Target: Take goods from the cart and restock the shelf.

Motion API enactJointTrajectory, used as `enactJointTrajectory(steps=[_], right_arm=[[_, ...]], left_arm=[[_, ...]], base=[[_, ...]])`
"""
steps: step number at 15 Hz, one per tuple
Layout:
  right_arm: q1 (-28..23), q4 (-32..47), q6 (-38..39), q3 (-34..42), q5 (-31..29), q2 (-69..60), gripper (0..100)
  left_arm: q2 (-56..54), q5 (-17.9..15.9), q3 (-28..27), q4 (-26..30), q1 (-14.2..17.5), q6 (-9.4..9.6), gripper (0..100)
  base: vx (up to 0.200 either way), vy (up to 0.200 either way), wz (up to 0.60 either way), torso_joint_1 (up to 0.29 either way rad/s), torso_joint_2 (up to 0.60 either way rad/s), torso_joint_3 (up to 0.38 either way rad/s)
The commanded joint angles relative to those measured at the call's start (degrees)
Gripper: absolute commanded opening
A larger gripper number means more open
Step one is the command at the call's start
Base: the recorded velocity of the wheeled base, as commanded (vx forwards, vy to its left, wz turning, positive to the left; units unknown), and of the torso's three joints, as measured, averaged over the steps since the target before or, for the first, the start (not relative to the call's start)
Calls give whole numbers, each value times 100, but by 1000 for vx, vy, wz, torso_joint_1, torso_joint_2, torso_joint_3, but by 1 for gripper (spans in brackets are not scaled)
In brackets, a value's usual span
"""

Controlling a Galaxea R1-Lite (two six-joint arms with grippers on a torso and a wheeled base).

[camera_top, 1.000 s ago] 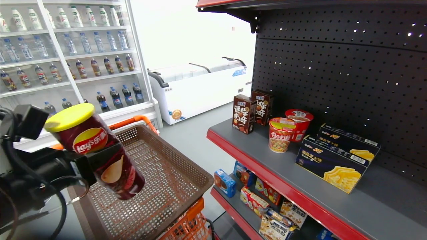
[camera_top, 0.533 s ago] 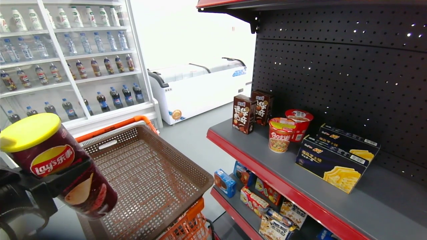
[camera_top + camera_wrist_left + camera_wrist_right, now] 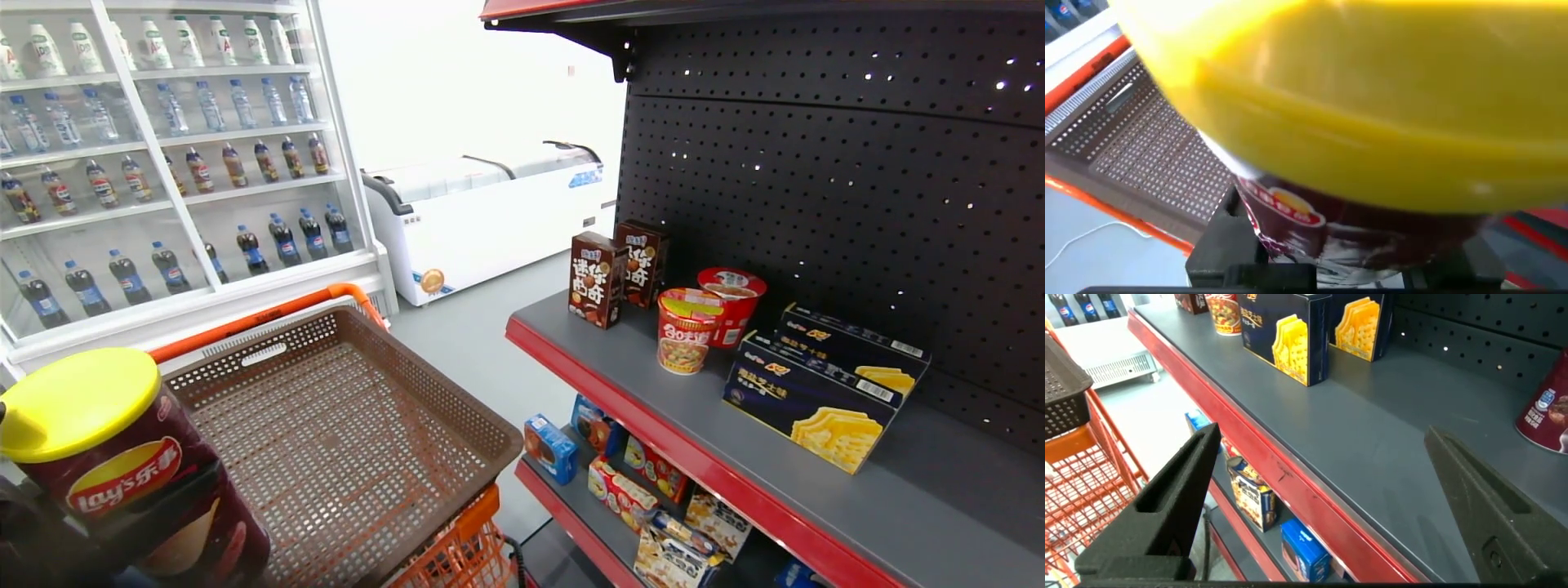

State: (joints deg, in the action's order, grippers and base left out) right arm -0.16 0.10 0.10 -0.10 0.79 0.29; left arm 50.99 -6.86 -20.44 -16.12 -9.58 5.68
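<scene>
Chips can (image 3: 122,482) lower, further L.

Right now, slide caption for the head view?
Yellow-lidded chip can held beside the brown cart basket, across from the partly stocked shelf.

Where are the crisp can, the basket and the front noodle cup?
crisp can (image 3: 122,486), head view, on its label
basket (image 3: 465,398), head view, on its right rim
front noodle cup (image 3: 682,341), head view, on its side
</scene>
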Motion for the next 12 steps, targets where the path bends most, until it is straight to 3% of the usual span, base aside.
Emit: enactJointTrajectory(steps=[1, 4, 7, 10, 12], right_arm=[[7, -1, -1, 1, 9, 6, 100], [7, 8, -19, 1, 26, 6, 100], [-2, -1, -1, 1, 9, -3, 100], [-2, -1, -10, 1, -18, 6, 100], [7, -1, -10, 1, -18, 6, 100]], left_arm=[[-81, 36, 32, -6, 35, -41, 0], [-125, 80, 93, 3, 264, -190, 0], [-248, 308, 410, -6, 255, -199, 0], [-292, 405, 374, 3, 264, -217, 0], [-283, 414, 357, -6, 255, -331, 0]], base=[[0, 0, 0, 0, 0, 0], [0, 0, 0, 0, 0, 0], [0, 0, 0, 0, 0, 0], [0, 0, 0, 0, 0, 0], [0, 0, 0, 0, 0, 0]])
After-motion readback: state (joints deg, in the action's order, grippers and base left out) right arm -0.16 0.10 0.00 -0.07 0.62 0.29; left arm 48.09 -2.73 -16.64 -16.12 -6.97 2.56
